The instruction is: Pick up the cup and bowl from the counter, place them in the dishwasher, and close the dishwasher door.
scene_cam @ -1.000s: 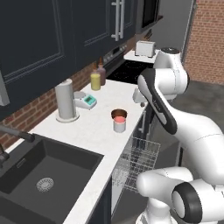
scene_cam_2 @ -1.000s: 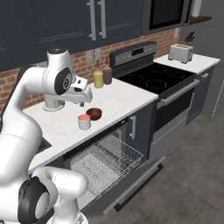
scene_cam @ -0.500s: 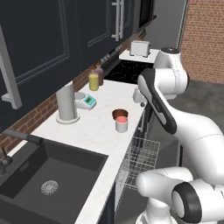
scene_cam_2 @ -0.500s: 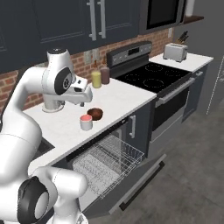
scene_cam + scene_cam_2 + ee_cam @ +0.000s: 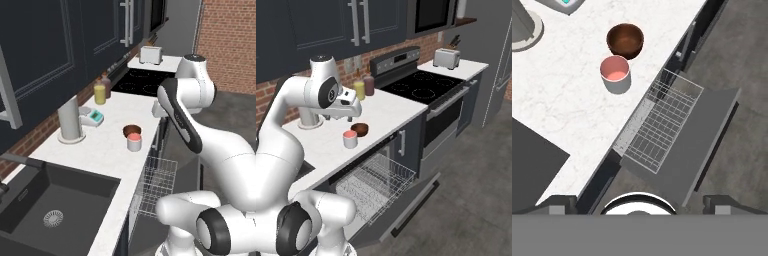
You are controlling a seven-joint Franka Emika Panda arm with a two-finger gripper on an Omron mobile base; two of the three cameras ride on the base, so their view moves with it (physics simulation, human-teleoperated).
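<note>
The small whitish cylindrical cup with the pink-red top (image 5: 615,73) sits near the front edge of the white marbled stone counter (image 5: 567,115), touching or just shy of the glossy reddish-brown round bowl (image 5: 625,41) behind it. Both look light, rigid and a bit slick — I'd pinch the cup across its straight sides and the bowl by its rim. The light grey wire dishwasher rack (image 5: 662,121) is pulled out over the open dark door (image 5: 707,140). The two-finger gripper (image 5: 350,111) hangs above, jaws fully spread, holding nothing.

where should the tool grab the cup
Probably from straight above, one finger on each side of the round wall just below the rim. The cup stands upright with its mouth open upward, and the bowl sits close on one side, so close across the free sides.
</note>
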